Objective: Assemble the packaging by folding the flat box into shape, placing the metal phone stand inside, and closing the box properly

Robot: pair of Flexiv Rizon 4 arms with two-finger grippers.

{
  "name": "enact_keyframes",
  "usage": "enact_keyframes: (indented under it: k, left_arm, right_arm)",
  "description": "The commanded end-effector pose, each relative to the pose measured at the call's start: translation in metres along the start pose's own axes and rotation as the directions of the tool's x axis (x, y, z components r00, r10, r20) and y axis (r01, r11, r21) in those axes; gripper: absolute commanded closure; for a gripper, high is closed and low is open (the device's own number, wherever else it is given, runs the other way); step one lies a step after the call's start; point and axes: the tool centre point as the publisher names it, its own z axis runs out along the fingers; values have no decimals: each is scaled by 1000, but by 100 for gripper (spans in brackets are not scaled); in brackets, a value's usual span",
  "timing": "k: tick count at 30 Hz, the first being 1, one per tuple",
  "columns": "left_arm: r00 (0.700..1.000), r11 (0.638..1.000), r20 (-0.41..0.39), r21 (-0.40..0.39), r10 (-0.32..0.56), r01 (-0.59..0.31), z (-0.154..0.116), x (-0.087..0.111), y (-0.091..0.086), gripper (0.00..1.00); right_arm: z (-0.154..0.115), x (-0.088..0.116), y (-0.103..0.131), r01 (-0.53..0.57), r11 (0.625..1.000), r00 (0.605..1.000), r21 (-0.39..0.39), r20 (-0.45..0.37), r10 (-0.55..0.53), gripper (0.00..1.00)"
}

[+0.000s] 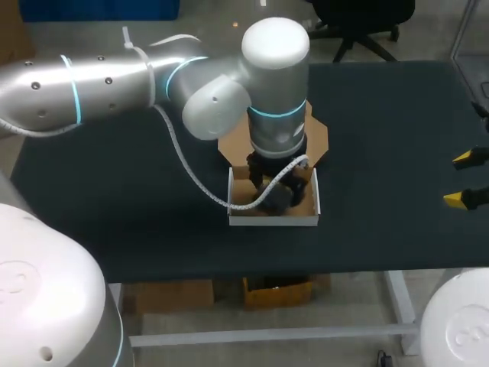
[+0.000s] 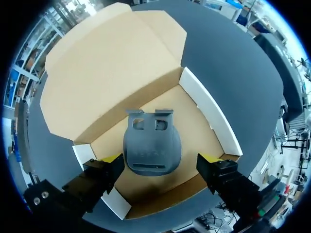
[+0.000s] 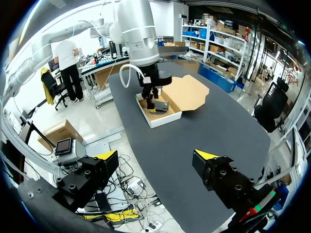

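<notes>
Grey metal phone stand [image 2: 151, 145] lies flat in white-walled brown cardboard box [image 2: 209, 114]. Left gripper [image 2: 160, 162] wide open, empty, straddling it. Right gripper [image 1: 466, 180] open, empty, 3 o'clock of box. Best lift straight up, clearing lid [image 2: 107, 63] at 12.

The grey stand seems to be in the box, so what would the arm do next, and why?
Probably lift the left gripper straight up, away from the box: the phone stand already lies on its floor, the jaws are open and clear of it, and the lid stands open, waiting to be folded.
</notes>
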Motion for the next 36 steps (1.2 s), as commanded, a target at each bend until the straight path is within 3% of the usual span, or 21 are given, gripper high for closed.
enact_keyframes:
  k: [1,10,15,22,36]
  left_arm:
    - [997,999,72,-8,-34,35,-5,13,2,0]
    - [983,983,8,-6,-182,182,2,14,-6,0]
    - [959,959,-30,-18,-283,282,2,9,-9,0]
    - [925,925,-22,-43,-379,378,1,6,-6,0]
    - [925,925,-23,-55,-378,377,0,5,-3,0]
  right_arm:
    - [-1,1,0,1,1000,1000,-3,0,-1,0]
    - [-1,1,0,1,1000,1000,-3,0,-1,0]
    - [-1,1,0,1,1000,1000,-3,0,-1,0]
    - [-1,1,0,1,1000,1000,-3,0,-1,0]
    - [-1,1,0,1,1000,1000,-3,0,-1,0]
